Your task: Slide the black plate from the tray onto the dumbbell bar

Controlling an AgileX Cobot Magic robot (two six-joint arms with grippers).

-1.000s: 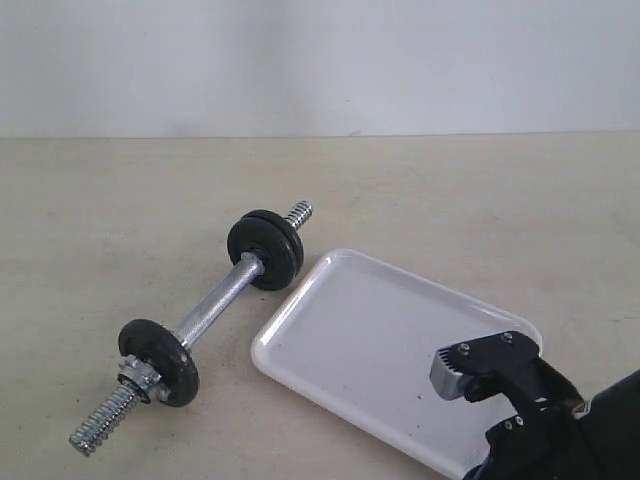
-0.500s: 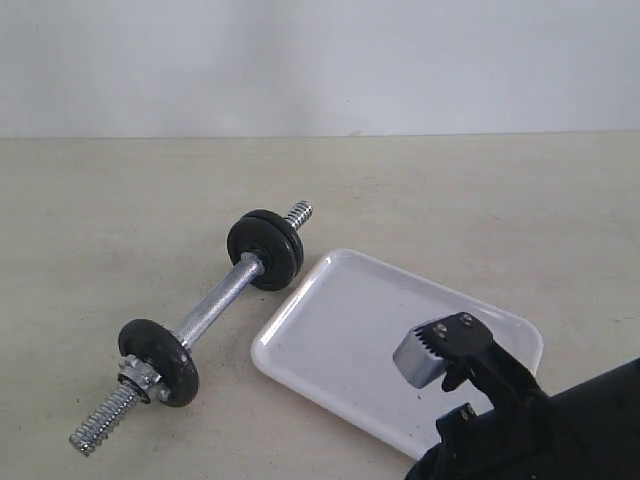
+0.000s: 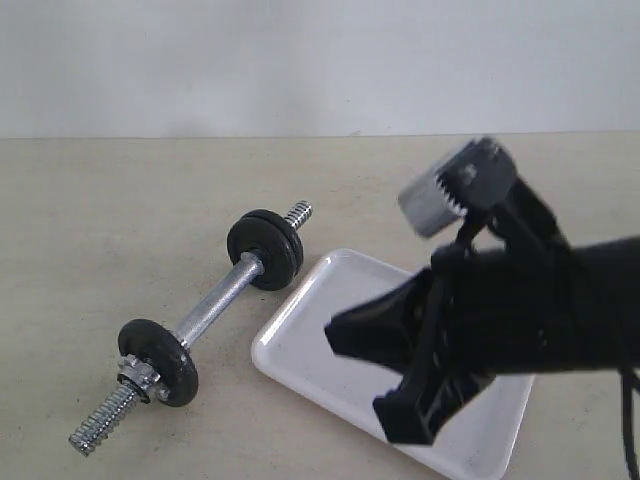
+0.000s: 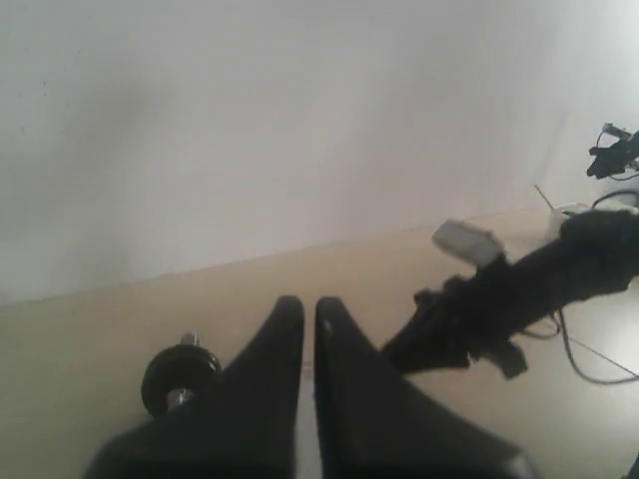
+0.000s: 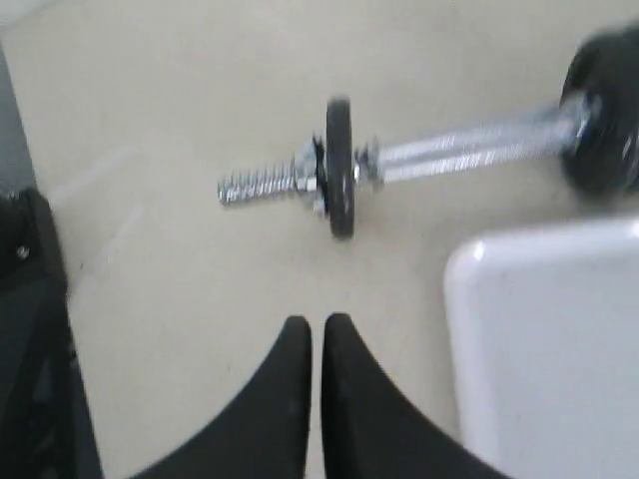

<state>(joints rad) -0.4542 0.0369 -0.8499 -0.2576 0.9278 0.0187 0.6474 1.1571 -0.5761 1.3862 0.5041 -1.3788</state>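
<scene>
Sliding: looked done, black plate [image 3: 266, 250] on dumbbell bar [image 3: 215, 300], tray [image 3: 300, 335] bare
Right hand [image 5: 317, 321], left hand [image 4: 310, 302]: clenched, empty
Next: retreat needed

light: bright, even | shadows: soft, faint | blur: dumbbell bar [image 5: 469, 145] smeared in right wrist view

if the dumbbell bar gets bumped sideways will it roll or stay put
It would probably roll: the dumbbell bar rests on round black discs on a flat table. Being metal, it likely feels heavy for its size. Its shiny chrome may be slippery to grip.
</scene>
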